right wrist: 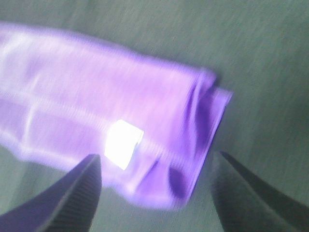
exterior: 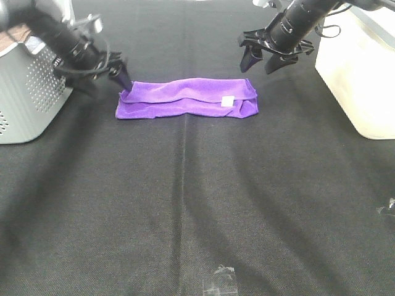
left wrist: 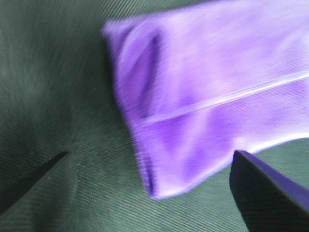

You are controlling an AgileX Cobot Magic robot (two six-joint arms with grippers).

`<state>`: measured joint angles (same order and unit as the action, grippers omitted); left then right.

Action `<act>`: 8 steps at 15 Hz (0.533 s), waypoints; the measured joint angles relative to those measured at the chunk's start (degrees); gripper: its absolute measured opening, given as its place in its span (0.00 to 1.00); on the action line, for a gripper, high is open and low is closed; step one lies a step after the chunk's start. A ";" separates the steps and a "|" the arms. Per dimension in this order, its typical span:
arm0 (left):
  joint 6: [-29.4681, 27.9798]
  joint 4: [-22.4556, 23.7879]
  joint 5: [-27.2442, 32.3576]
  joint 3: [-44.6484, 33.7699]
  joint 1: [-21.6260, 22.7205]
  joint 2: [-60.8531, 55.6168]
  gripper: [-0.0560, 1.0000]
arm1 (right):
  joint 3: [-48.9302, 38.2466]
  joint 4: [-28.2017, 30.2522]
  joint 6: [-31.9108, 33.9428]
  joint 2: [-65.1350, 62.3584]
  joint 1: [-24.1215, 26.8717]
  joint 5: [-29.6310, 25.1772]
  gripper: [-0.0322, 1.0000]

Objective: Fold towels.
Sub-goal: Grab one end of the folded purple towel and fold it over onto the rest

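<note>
The purple towel (exterior: 185, 98) lies folded into a long narrow strip on the black tabletop, with a small white tag (exterior: 227, 101) near its right end. At the strip's left end hovers my left gripper (exterior: 111, 83), open, one dark fingertip just over the corner. The left wrist view shows that end of the towel (left wrist: 207, 106) between the spread fingers of the left gripper (left wrist: 150, 159), which hold nothing. My right gripper (exterior: 259, 66) hangs open above and behind the right end. Seen from the right wrist, the towel (right wrist: 96, 106) and tag (right wrist: 123, 144) lie beneath the open right gripper (right wrist: 155, 159).
A grey perforated basket (exterior: 24, 86) stands at the left edge and a white bin (exterior: 358, 68) at the right. Small clear scraps lie near the front edge (exterior: 219, 280) and far right (exterior: 387, 209) of the black cloth surface (exterior: 197, 203).
</note>
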<state>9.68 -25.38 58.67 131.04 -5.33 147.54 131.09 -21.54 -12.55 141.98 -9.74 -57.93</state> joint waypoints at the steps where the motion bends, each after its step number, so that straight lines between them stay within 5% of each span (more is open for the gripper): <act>1: 0.23 -0.80 -0.06 0.00 0.17 1.55 0.80 | 0.11 0.00 0.23 0.00 0.00 -2.23 0.66; 8: 0.69 -4.58 -0.74 2.01 0.17 4.41 0.78 | 0.11 -0.29 0.23 0.00 0.00 -4.64 0.66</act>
<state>10.37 -29.97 57.93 133.04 -5.16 151.95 131.21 -21.83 -12.32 141.98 -9.74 -62.57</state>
